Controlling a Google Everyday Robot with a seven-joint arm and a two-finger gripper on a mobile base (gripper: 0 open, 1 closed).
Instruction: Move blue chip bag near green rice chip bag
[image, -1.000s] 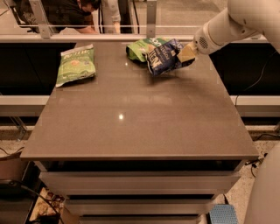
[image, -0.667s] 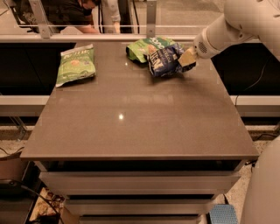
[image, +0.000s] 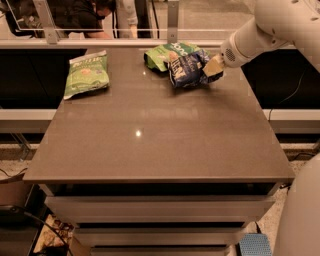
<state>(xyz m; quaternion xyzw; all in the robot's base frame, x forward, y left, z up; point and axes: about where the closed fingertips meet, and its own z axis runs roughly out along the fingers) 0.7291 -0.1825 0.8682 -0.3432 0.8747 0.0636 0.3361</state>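
The blue chip bag is dark blue with white lettering. It sits at the far right of the table, and its left end touches and partly overlaps the green rice chip bag. That bag is bright light green and lies flat at the table's back edge. My gripper reaches in from the upper right on the white arm. It is opening at the right end of the blue bag, which sits low at the table surface.
A duller green bag with a whitish top band lies at the far left of the brown table. A metal rail and glass run behind the table, with people beyond. The robot's white body stands at the lower right.
My gripper and the blue bag have come down a little toward the table, right beside the green rice chip bag. The other bags have not moved.
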